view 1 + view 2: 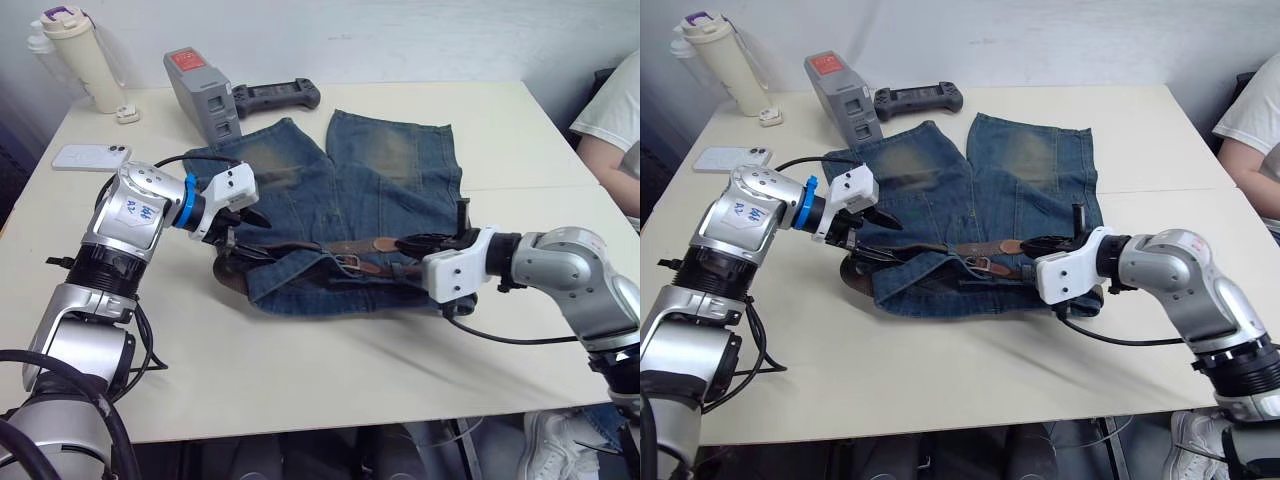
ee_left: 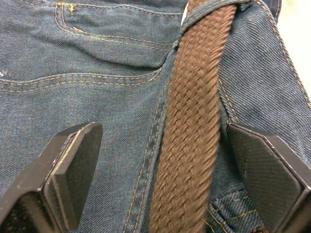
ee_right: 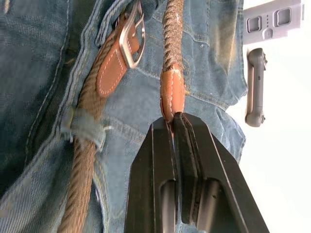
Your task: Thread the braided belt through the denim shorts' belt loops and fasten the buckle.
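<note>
The denim shorts (image 1: 380,190) lie flat mid-table with the waistband toward me. The braided belt (image 1: 350,247) runs along that waistband and passes under a belt loop (image 3: 82,127). Its silver buckle (image 3: 131,36) rests near the waistband's middle on a tan leather tab. My right gripper (image 3: 173,119) is shut on the belt's tan leather tip, just right of the buckle. My left gripper (image 2: 160,179) is open at the waistband's left end. The braided strap (image 2: 189,126) runs between its fingers without touching either pad.
A white bottle (image 1: 82,55) and a phone (image 1: 90,156) sit at the far left. A grey battery box (image 1: 203,95) and a black controller (image 1: 275,97) lie behind the shorts. A person's arm in a white sleeve (image 1: 612,110) is at the right edge.
</note>
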Controlling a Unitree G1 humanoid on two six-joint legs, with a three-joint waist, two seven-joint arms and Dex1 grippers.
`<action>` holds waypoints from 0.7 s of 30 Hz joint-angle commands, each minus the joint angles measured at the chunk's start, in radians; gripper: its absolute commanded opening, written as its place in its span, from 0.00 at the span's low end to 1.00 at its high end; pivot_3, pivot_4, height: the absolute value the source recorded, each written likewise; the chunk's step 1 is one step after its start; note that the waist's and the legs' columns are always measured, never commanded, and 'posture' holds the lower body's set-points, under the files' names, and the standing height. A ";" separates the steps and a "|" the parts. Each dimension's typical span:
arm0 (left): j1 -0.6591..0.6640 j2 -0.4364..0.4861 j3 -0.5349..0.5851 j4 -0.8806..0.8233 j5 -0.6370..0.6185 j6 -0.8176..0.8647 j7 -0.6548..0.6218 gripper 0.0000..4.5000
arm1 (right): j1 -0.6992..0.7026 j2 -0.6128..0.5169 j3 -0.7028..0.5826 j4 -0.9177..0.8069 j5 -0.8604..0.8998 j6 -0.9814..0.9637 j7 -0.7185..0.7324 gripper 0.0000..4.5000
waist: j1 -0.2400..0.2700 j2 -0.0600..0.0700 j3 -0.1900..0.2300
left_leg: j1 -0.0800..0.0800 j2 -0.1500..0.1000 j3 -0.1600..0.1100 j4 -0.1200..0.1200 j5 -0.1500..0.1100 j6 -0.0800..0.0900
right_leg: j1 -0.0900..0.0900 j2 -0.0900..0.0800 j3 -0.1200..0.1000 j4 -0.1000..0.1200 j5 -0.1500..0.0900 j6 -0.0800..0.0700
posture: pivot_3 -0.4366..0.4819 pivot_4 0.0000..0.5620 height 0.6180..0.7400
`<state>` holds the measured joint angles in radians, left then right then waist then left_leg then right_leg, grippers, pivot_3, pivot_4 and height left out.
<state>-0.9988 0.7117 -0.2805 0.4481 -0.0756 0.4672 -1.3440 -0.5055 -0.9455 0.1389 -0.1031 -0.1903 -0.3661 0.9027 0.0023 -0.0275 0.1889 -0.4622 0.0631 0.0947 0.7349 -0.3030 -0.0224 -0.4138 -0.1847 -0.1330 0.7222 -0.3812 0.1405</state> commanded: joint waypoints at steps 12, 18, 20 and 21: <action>-0.013 0.068 0.135 -0.127 -0.241 0.296 -0.202 1.00 | 0.098 0.028 -0.031 -0.058 0.025 -0.006 -0.019 0.00 | -0.005 0.000 0.000 | 0.001 0.000 0.000 -0.001 0.000 0.000 | 0.000 0.000 0.000 0.000 0.000 0.000 | 0.48 0.27 0.38; -0.042 0.020 0.142 0.015 -0.166 0.248 -0.003 1.00 | 0.154 0.018 -0.041 -0.124 0.053 -0.020 -0.004 0.00 | 0.004 0.000 0.000 | 0.002 0.000 -0.001 0.001 0.000 0.000 | 0.003 0.000 0.000 0.000 0.000 0.000 | 0.48 0.27 0.38; -0.056 -0.002 0.147 0.048 -0.160 0.245 0.032 1.00 | 0.172 0.015 -0.043 -0.141 0.055 -0.022 -0.001 0.00 | 0.010 0.000 0.000 | 0.002 0.000 -0.001 0.001 0.000 0.001 | 0.003 0.000 0.000 0.000 0.000 0.000 | 0.48 0.27 0.38; -0.063 -0.021 0.135 0.076 -0.140 0.226 0.060 1.00 | 0.182 0.016 -0.045 -0.150 0.052 -0.026 -0.004 0.00 | 0.010 0.000 0.000 | 0.002 0.000 -0.001 0.002 0.000 0.001 | 0.002 0.000 0.000 0.000 0.000 0.000 | 0.48 0.27 0.38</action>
<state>-1.0174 0.6996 -0.1582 0.5019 -0.2363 0.7234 -1.3254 -0.3287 -0.9215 0.1194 -0.2087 -0.1608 -0.3741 0.9031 0.0121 -0.0274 0.1889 -0.4613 0.0632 0.0941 0.7367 -0.3035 -0.0215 -0.4118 -0.1847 -0.1331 0.7225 -0.3812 0.1406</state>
